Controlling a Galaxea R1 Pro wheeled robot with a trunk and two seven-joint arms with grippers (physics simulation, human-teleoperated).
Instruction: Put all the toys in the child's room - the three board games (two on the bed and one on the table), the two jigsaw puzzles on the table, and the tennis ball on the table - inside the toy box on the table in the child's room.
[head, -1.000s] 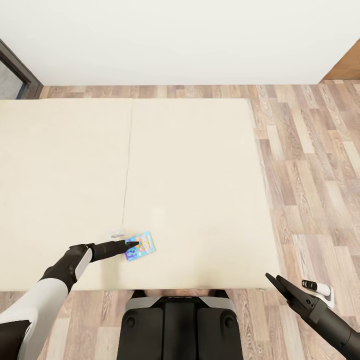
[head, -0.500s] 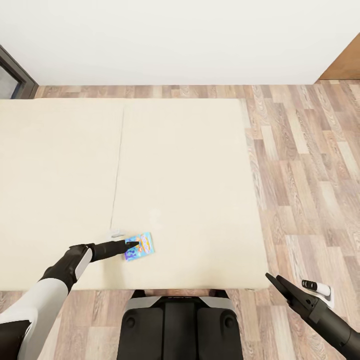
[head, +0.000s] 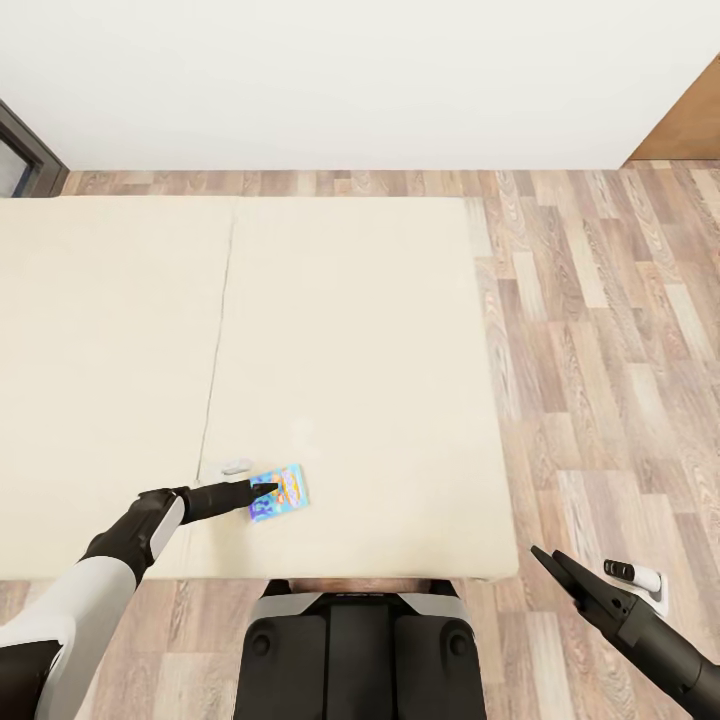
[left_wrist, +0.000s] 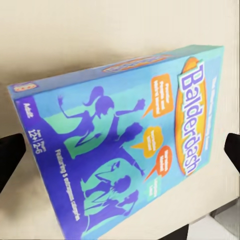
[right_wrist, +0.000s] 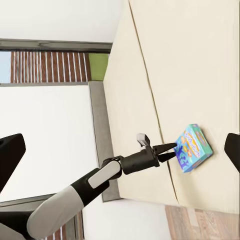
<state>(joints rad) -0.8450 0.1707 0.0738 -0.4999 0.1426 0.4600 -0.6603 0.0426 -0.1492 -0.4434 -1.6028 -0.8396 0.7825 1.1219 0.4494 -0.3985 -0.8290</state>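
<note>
A small blue board game (head: 280, 492) hangs just above the near part of the bed (head: 350, 330), a wide beige mattress. My left gripper (head: 265, 490) stands wide open at the box's left edge. In the left wrist view the blue box (left_wrist: 120, 145) reads "Balderdash" and spans the gap between the dark fingers (left_wrist: 10, 160). The right wrist view looks across at the left gripper (right_wrist: 169, 151) holding the box (right_wrist: 192, 148) over the mattress. My right gripper (head: 550, 562) stands open and empty over the floor, off the bed's right corner. The table and toy box are out of view.
A small white part of the left gripper shows against the mattress. Wood-plank floor (head: 600, 350) runs along the bed's right side. A white wall (head: 350, 80) closes the far side, with a dark window frame (head: 25, 150) at the left.
The whole head view has shifted, with the bed and floor sliding left in the picture, so the camera has moved. The left gripper and blue box keep their place in the picture.
</note>
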